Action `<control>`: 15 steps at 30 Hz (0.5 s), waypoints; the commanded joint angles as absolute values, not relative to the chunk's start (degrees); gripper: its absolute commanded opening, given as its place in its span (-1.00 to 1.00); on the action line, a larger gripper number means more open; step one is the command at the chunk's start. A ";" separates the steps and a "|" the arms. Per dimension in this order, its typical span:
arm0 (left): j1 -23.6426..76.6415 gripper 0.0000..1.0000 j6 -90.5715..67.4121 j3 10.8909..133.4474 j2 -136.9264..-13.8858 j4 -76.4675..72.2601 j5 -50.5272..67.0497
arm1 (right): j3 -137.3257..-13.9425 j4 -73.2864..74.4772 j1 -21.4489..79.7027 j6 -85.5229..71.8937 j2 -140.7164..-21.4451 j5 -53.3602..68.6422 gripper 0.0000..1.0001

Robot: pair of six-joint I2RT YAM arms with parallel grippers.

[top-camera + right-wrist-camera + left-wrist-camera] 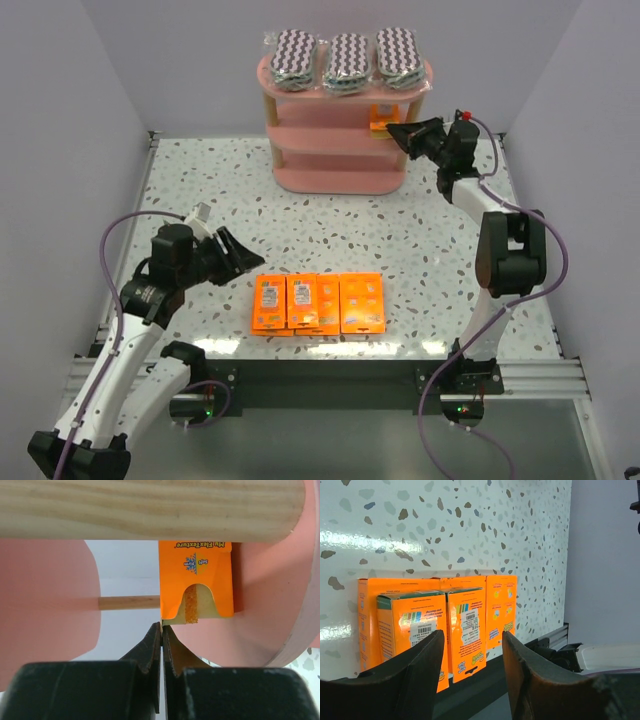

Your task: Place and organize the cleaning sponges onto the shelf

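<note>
Bright-orange flat packets (318,303) lie abreast; zigzag packs (347,60) crown pink shelf (335,183).

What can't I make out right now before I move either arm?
- Right wrist: whether the shut right gripper pinches the orange packet's corner; fingertips cover it.
- Top view: the shelf's lower tiers, mostly hidden by its top board.
- Left wrist: table packets' bottom edges, behind the left gripper.
</note>
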State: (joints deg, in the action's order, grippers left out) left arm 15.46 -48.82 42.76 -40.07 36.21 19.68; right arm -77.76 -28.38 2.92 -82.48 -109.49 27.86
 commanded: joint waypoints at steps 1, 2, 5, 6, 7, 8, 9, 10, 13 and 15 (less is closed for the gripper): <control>15.56 0.09 -49.66 44.65 -40.34 32.08 19.07 | -79.46 -30.24 2.55 -82.79 -109.87 30.67 -1.00; 15.56 0.09 -49.57 44.56 -40.34 32.08 19.07 | -79.02 -30.50 2.55 -82.97 -109.25 30.76 -1.00; 15.56 0.09 -49.66 44.12 -40.52 31.82 19.07 | -76.30 -30.24 2.55 -82.71 -107.41 30.24 -1.00; 15.56 0.09 -49.66 43.95 -40.52 31.73 19.25 | -75.68 -30.23 2.55 -82.62 -106.62 30.23 -1.00; 15.56 0.09 -49.75 43.68 -40.43 31.47 19.42 | -74.54 -30.41 2.46 -82.88 -106.35 30.32 -1.00; 15.56 0.09 -49.66 43.51 -40.43 31.46 19.51 | -74.01 -30.67 2.46 -82.88 -106.00 30.32 -1.00; 15.56 0.09 -49.75 43.42 -40.26 31.46 19.60 | -73.13 -30.85 2.37 -83.05 -105.82 30.32 -1.00; 15.56 0.09 -49.75 43.33 -40.08 31.64 19.60 | -72.69 -31.02 2.37 -83.40 -104.95 30.41 -1.00; 15.56 0.09 -49.75 43.16 -39.46 31.73 19.51 | -71.54 -30.42 2.37 -83.32 -102.58 30.41 -0.91; 15.56 0.09 -49.75 43.07 -38.85 31.90 19.69 | -70.76 -30.32 2.29 -83.32 -101.17 30.85 -0.61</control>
State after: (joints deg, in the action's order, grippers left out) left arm 15.46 -48.97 42.74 -40.05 34.37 19.57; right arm -71.70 -30.00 2.61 -83.53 -105.71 29.12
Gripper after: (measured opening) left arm 0.549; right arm 0.163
